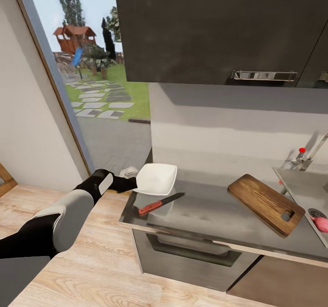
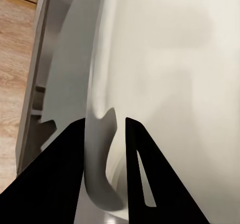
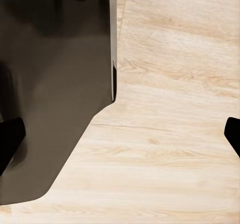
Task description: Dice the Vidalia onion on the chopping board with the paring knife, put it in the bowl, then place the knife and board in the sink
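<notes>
Left arm reaches in from the floor side to the countertop's (image 1: 205, 216) left end; left gripper (image 2: 105, 149) fingers (image 2: 60, 174) straddle the rim of the white bowl (image 1: 157, 177), one each side of the wall, pinching it; bowl sits at the back-left corner, just inside the left edge; paring knife (image 1: 160, 203) lies just in front of the bowl near the left-front corner, red handle toward the front edge, blade pointing right-back; chopping board (image 1: 265, 203) lies angled right of centre, slot handle toward the sink (image 1: 296, 184), touching its rim; Vidalia onion (image 1: 322, 224) in the sink near the drain, at the frame's right edge; tap behind; right gripper (image 3: 120, 139) fingers spread wide over wood floor, holding nothing.
</notes>
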{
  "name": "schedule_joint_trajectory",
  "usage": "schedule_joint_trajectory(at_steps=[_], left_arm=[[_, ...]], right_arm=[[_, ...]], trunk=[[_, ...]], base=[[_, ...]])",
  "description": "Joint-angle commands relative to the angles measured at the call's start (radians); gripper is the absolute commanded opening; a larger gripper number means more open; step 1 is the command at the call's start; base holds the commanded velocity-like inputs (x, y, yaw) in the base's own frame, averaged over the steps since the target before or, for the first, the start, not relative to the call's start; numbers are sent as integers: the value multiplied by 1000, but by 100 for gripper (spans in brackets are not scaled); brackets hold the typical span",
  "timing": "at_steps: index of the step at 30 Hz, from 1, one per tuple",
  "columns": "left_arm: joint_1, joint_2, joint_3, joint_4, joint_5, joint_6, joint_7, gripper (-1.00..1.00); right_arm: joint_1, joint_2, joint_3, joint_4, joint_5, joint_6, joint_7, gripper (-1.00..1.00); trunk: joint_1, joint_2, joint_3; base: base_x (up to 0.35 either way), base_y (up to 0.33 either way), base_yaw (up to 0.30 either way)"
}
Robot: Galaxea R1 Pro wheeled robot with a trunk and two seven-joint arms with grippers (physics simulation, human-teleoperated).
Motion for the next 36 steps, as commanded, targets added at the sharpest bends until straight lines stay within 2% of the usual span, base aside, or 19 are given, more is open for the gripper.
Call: schedule_joint_trajectory(at_steps=[1,20,21,36], left_arm=[[-1,0,6,2,6,8,1,-100],[-1,0,6,21,6,6,1,-100],[-1,0,7,21,6,6,1,100],[-1,4,7,20,6,6,1,100]], right_arm=[[-1,0,0,1,-1,-4,-2,100],[-1,0,0,1,-1,-4,-2,100],[-1,0,0,1,-1,-4,-2,100],[-1,0,0,1,-1,-4,-2,100]], trunk=[[1,-2,-2],[1,-2,-2],[1,-2,-2],[1,-2,-2]], base=[[0,0,0],[0,0,0],[0,0,0],[0,0,0]])
